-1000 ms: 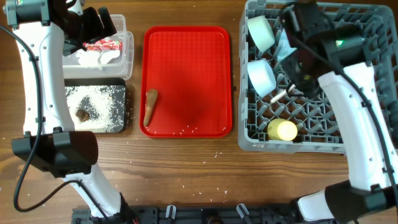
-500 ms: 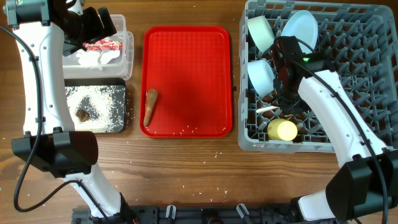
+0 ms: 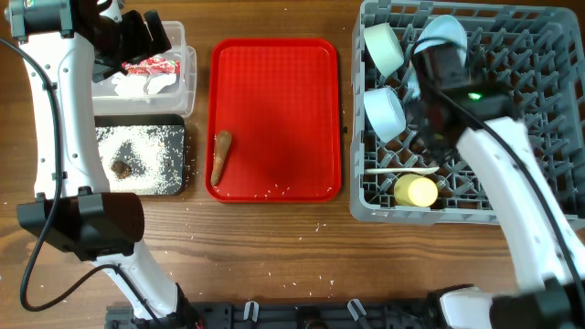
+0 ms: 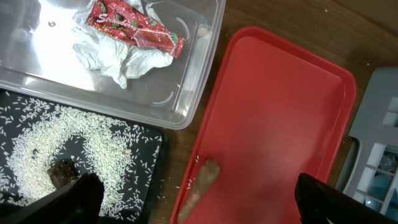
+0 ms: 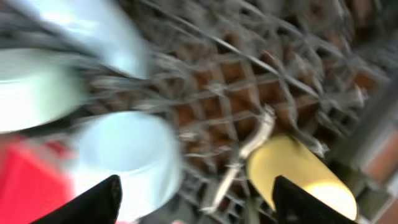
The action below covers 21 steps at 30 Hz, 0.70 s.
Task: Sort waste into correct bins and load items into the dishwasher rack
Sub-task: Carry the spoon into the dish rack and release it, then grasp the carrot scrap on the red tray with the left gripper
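The grey dishwasher rack (image 3: 530,137) holds a pale-blue plate (image 3: 441,30), two small pale bowls (image 3: 382,47) (image 3: 385,111), a yellow cup (image 3: 416,191) and a white spoon (image 3: 400,170) lying flat beside the cup. My right gripper (image 5: 196,208) hovers open above the spoon (image 5: 249,149), holding nothing; that view is blurred. The clear tub (image 4: 193,93) contains the red-and-white wrapper (image 4: 134,30) and tissue (image 4: 124,56). Rice and a brown lump (image 4: 62,173) lie in the black tray (image 4: 149,180). A brown stick (image 4: 199,185) lies on the red tray. My left gripper (image 4: 199,205) is open above the clear tub.
The flat red serving tray (image 3: 274,91) sits between the bins and the rack, with a few rice grains at its front edge. Stray grains dot the wooden table (image 3: 274,247) in front of it.
The right gripper has opened and let go of the spoon, which now lies flat in the rack next to the yellow cup. The right arm has lowered. The left arm has not moved.
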{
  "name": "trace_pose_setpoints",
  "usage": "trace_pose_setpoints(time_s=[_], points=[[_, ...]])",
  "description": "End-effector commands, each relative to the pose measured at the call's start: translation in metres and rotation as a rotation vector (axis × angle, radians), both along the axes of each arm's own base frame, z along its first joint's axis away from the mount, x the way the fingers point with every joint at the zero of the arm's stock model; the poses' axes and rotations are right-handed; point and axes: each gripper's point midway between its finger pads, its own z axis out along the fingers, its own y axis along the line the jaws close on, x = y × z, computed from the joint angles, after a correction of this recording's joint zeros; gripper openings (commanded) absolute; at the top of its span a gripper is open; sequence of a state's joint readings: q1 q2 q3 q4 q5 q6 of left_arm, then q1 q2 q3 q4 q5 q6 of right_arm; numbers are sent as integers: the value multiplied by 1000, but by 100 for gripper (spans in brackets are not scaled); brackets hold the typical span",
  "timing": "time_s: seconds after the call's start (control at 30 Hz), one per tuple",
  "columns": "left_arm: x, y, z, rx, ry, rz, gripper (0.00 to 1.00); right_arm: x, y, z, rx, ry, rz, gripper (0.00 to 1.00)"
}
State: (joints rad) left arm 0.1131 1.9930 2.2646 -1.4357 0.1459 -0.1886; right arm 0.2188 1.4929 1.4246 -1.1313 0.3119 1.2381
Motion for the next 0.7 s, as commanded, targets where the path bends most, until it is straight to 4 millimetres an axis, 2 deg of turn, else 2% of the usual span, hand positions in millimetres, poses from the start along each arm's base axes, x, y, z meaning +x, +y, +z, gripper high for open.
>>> trace_pose_setpoints(time_s=[0.0,0.13,0.23,0.33,0.47,0.57,0.67], points=[[1,2,2,6,-7,3,100,13,-6,51,-180,-116,283,100],[1,2,2,6,-7,3,100,20,11,53,-113,-151,337,100],[1,2,2,6,-8,3,100,29,27,58,-134,-180,522,100],[12,3,7,11,-58,3,100,24,29,54,-169,-141,622,100],[6,1,5,5,-32,2,100,21,28,52,-186,-118,648,100],[-3,-22,1,-100,10,-51,98,22,29,53,-183,-127,647,100],[-21,-53,-15,-97,106,-115,100,23,27,55,-193,-131,643,100]])
